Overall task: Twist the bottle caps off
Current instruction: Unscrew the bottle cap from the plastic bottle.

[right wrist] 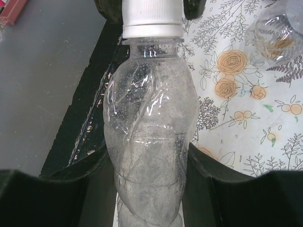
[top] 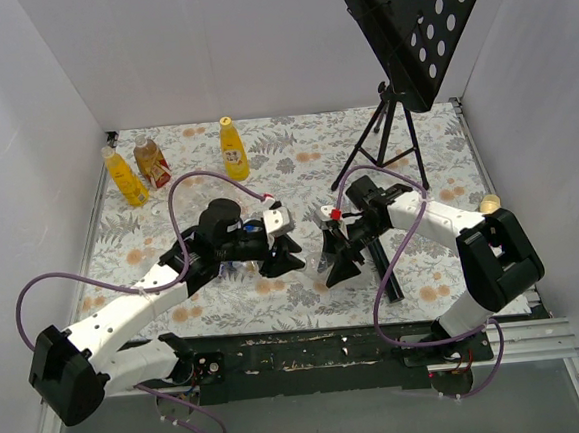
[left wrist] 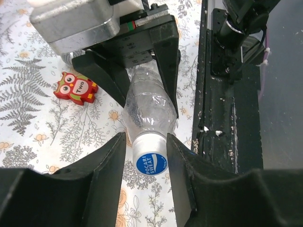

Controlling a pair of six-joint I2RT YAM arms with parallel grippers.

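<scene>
Top cam first. Left pincer (top: 283, 255) and right pincer (top: 335, 258) nose to nose over the flowered table (top: 296, 166), tips nearly meeting. Can't make out what's in the gap from up here, too small. Way out past the left pincer, by the back wall: a yellow bottle (top: 126, 179), a brown bottle (top: 152, 162) right beside it, then a second yellow bottle (top: 233, 151) a bit apart, all upright. Out past the right pincer, a black stand (top: 404, 137) on tripod legs.

Left wrist cam. Looks open around the white cap (left wrist: 150, 161) with the blue print on top, one finger on each side. Clear bottle (left wrist: 147, 101) running straight out from the tips, held up off the table, its body pinched between the right pincer's black jaws at the far end. Down on the table beside the right pincer, a red owl eraser (left wrist: 75, 87) marked "Two", touching nothing.

Right wrist cam. Clamped round the clear bottle's body, a finger pressed into each flank, plastic all crinkled. Neck and cap pointing straight away from the tips, right at the top edge. Ahead and off to one side, a second clear bottle (right wrist: 279, 33) on the table, only partly in frame, well apart.
</scene>
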